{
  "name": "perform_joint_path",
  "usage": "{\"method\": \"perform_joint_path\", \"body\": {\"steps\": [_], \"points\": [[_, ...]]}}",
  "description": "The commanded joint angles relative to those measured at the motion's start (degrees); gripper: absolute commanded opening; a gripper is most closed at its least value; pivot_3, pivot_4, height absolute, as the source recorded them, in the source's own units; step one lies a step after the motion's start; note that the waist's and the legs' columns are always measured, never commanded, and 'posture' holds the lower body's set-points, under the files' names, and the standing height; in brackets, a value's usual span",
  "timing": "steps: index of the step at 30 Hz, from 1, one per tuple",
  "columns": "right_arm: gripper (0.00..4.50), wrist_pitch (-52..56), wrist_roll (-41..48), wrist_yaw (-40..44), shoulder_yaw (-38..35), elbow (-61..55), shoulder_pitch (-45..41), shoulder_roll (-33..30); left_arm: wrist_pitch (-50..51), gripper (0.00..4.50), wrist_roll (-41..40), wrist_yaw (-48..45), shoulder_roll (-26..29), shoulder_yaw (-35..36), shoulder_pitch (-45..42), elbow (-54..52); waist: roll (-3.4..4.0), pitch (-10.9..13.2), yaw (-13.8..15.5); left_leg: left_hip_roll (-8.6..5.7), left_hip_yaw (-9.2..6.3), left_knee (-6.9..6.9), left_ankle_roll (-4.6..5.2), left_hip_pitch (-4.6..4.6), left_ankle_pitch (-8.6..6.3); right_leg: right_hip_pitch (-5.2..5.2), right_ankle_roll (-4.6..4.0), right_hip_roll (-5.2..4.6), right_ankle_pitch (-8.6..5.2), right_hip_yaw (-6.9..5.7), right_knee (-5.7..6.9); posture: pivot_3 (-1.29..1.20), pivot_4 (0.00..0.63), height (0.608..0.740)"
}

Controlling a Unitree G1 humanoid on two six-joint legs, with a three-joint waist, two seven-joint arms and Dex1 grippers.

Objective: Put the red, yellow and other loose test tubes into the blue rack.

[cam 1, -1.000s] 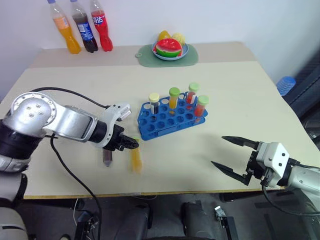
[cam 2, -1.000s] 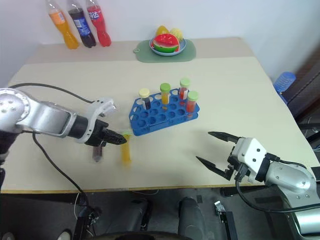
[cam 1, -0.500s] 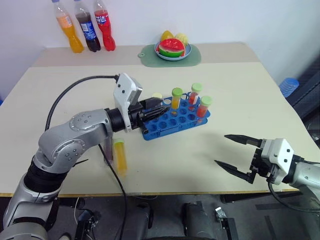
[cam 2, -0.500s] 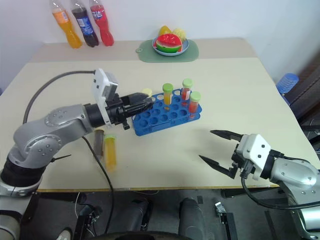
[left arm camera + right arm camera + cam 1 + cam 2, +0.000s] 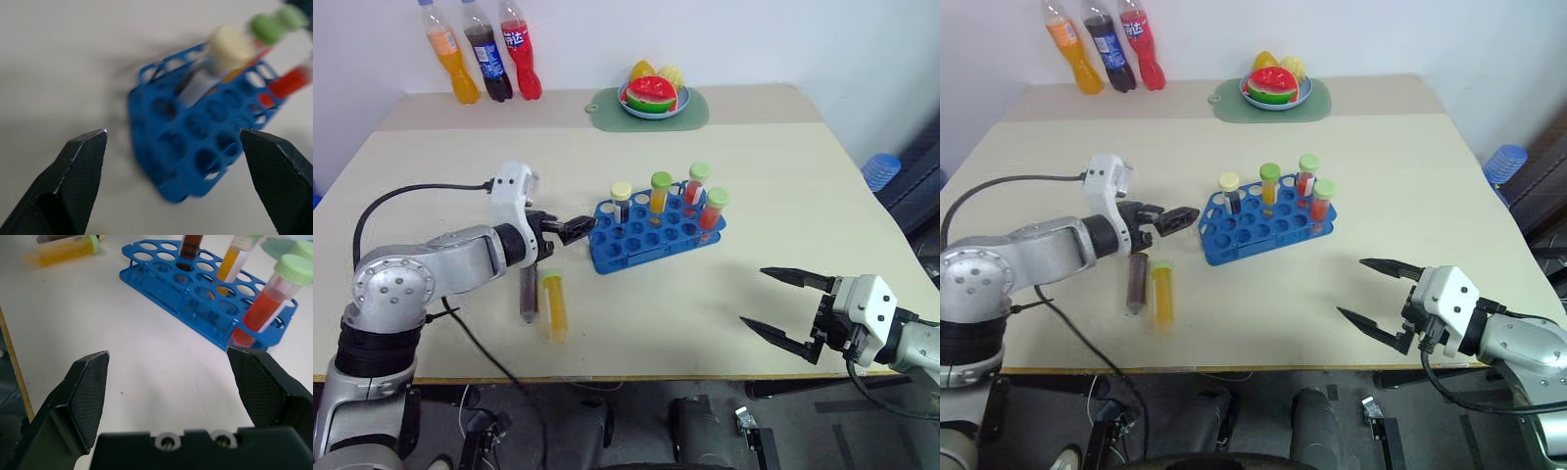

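The blue rack (image 5: 651, 235) stands mid-table and holds a cream-capped dark tube (image 5: 622, 199), a green-capped orange tube (image 5: 659, 192) and two green-capped red tubes (image 5: 713, 209). A yellow test tube (image 5: 553, 305) and a dark brown tube (image 5: 527, 294) lie loose side by side on the table, left of the rack and nearer the front. My left gripper (image 5: 572, 228) hovers open just off the rack's left end, above the loose tubes, with nothing in it. In the left wrist view the rack (image 5: 195, 147) sits between the spread fingers. My right gripper (image 5: 791, 307) is open and empty at the front right.
Three drink bottles (image 5: 489, 61) stand at the back left. A plate of fruit (image 5: 651, 96) rests on a green mat at the back. A black cable (image 5: 421, 191) trails from my left arm. The table's front edge (image 5: 636, 377) runs close below the loose tubes.
My left gripper went from shut by the loose tubes up to the rack's left end, then drew back a little and opened. The right arm stayed put.
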Motion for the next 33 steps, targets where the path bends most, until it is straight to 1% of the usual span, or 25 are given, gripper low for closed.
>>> {"method": "perform_joint_path", "body": {"steps": [1, 2, 5, 6, 11, 16, 23, 28, 33], "points": [[4.24, -1.1, 0.9, 0.7, 1.7, 0.5, -1.5, 0.6, -2.1, 4.48, -12.2, 9.6, 4.3, -2.7, -0.1, -3.0, 0.05, 0.0, 0.1, -0.01, 0.01, -0.01, -0.01, 0.00, 0.00, 0.00, 0.00, -0.01, 0.00, 0.01, 0.00, 0.00, 0.150, 0.740], [4.24, -1.2, 0.7, 1.0, 2.3, 1.0, -2.0, 0.5, -2.1, 4.48, -12.8, 10.1, 5.2, -3.6, 0.5, -3.6, 0.04, 0.0, 0.1, -0.01, 0.01, -0.01, -0.01, 0.00, 0.00, 0.00, -0.01, -0.01, 0.00, 0.01, 0.01, 0.00, 0.150, 0.740], [4.24, -1.3, 0.7, 1.6, 3.8, 2.2, -3.8, 0.3, -3.9, 4.48, -13.1, 12.4, 5.3, -3.4, 4.1, -5.5, 0.07, 0.0, 0.2, -0.03, 0.05, -0.01, -0.07, 0.01, 0.04, 0.01, -0.01, -0.01, 0.00, 0.01, 0.00, 0.00, 0.150, 0.740], [4.24, -1.3, 0.7, 1.9, 4.1, 2.6, -4.3, 0.2, -4.6, 4.48, -13.1, 13.2, 5.8, -3.4, 5.3, -6.7, 0.06, 0.0, 0.1, -0.03, 0.05, -0.02, -0.25, 0.02, 0.14, 0.01, -0.02, -0.01, 0.00, 0.01, 0.01, 0.00, 0.150, 0.740], [4.24, -1.5, 0.4, 2.7, 6.0, 4.6, -6.6, 0.3, -6.7, 4.48, -13.1, 13.3, 8.5, -3.3, 10.2, -10.5, 0.06, 0.0, 0.1, 0.00, 0.08, -0.06, -0.36, 0.02, 0.21, -0.01, -0.04, 0.01, -0.01, 0.02, 0.01, 0.00, 0.150, 0.740], [4.24, -1.6, 0.4, 3.1, 7.0, 5.4, -8.0, 0.2, -10.8, 4.48, -13.1, 17.6, 6.5, -3.9, 12.8, -12.5, 0.06, 0.0, 0.3, 0.00, 0.08, -0.06, -0.35, 0.01, 0.20, 0.00, -0.04, 0.00, -0.01, 0.02, 0.00, 0.00, 0.150, 0.740], [4.24, -1.0, 0.5, 3.0, 7.1, 5.1, -8.1, 0.0, -14.6, 4.48, -13.1, 25.2, 2.8, -4.6, 15.9, -14.4, 0.07, 0.0, 0.2, 0.00, 0.10, -0.07, -0.35, 0.02, 0.20, 0.00, -0.04, 0.00, -0.01, 0.03, -0.01, 0.00, 0.150, 0.740], [4.24, 0.1, 0.9, 2.7, 6.9, 4.2, -8.2, -0.2, -17.1, 4.48, -13.1, 34.0, -3.6, -5.1, 15.6, -14.6, 0.09, -0.1, 0.3, 0.00, 0.10, -0.06, -0.36, 0.02, 0.21, 0.01, -0.04, -0.01, -0.01, 0.04, -0.01, 0.00, 0.150, 0.740], [4.24, 0.7, 0.9, 2.4, 6.7, 3.7, -8.3, -0.3, -17.1, 4.48, -13.1, 42.3, -9.4, -5.1, 14.6, -12.7, 0.08, -0.1, 0.3, 0.00, 0.11, -0.05, -0.37, 0.02, 0.21, 0.01, -0.04, -0.01, -0.01, 0.04, -0.01, 0.00, 0.150, 0.740]]}}
